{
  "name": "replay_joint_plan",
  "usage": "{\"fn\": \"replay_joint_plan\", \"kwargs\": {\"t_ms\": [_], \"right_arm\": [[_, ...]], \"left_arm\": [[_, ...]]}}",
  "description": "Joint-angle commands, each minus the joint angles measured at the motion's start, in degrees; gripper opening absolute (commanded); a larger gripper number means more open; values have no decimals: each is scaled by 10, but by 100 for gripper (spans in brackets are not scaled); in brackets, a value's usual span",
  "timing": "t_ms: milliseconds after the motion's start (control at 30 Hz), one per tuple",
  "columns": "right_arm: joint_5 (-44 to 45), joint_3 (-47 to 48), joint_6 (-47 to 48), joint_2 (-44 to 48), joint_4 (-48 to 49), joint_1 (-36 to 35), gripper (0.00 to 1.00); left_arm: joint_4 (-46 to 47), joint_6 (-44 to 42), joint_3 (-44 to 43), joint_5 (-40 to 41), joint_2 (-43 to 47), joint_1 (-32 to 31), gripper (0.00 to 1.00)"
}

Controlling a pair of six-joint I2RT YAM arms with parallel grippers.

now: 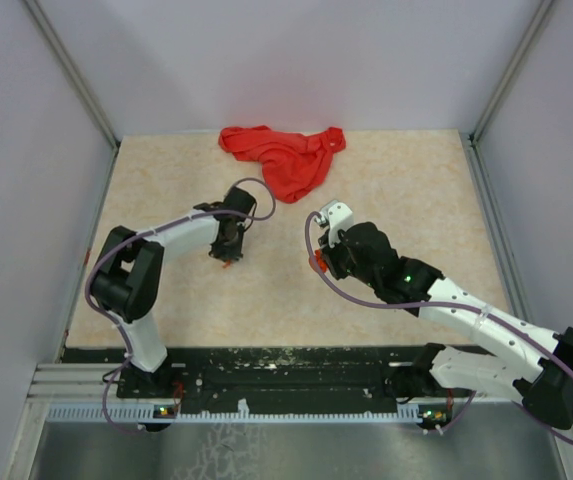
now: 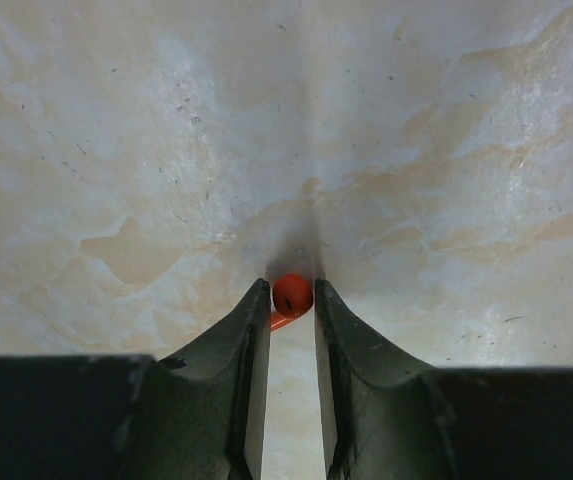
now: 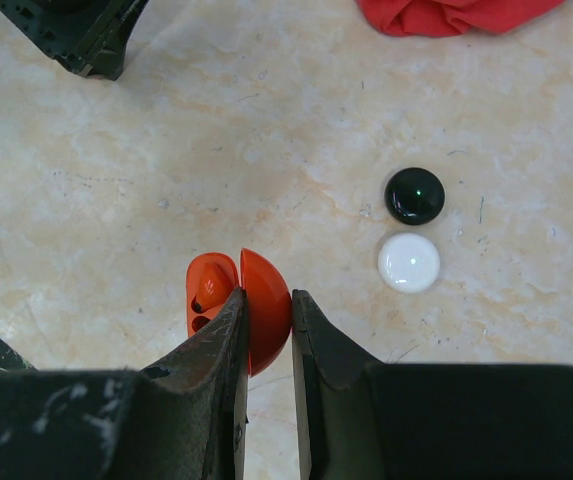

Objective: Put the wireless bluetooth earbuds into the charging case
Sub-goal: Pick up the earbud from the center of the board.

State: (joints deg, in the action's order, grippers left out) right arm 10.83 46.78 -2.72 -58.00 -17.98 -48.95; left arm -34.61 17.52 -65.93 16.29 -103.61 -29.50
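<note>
Earbud handling is at the delicate stage. One red earbud (image 2: 291,295) is between the very tips of the left hand (image 2: 291,288), jaws narrow around it and still closing, low over the pale surface (image 2: 416,150) (whether it hangs clear or rests there, I cannot tell). The right hand (image 3: 268,296) is closed on the red case (image 3: 264,315), gripping one domed half. The other half is open to the left, its dark pockets showing. A black round case (image 3: 414,195) and a white round case (image 3: 409,262) lie closed just beside each other, apart from the red one, and a red cloth (image 1: 284,155) lies at the far edge.

To do the insertion well, I judge the right hand should turn the pockets upward and hold steady. The left should bring the earbud over slowly, line its stem with a pocket, and let go only once it is seated. There is no firm grip yet, so a quick swing could flick it out.
</note>
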Motion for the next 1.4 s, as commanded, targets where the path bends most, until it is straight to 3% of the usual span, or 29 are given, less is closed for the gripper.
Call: {"fn": "replay_joint_plan", "kwargs": {"t_ms": [0,200,333,667,1033,1367], "right_arm": [[-1,0,-3,17,31,4,9],[0,1,-3,18,29,3,9],[-1,1,-3,18,32,4,9],[-3,14,-21,3,31,4,9],[-20,50,-67,-35,16,6,9],[-50,67,-89,-47,29,7,8]], "left_arm": [[1,-10,-20,6,-23,-3,29],[-5,-10,-18,0,-23,-2,26],[-8,-9,-12,-2,-10,-2,17],[91,-9,49,-53,149,-3,13],[384,-25,217,-277,384,-3,10],[598,20,289,-504,448,-5,10]]}}
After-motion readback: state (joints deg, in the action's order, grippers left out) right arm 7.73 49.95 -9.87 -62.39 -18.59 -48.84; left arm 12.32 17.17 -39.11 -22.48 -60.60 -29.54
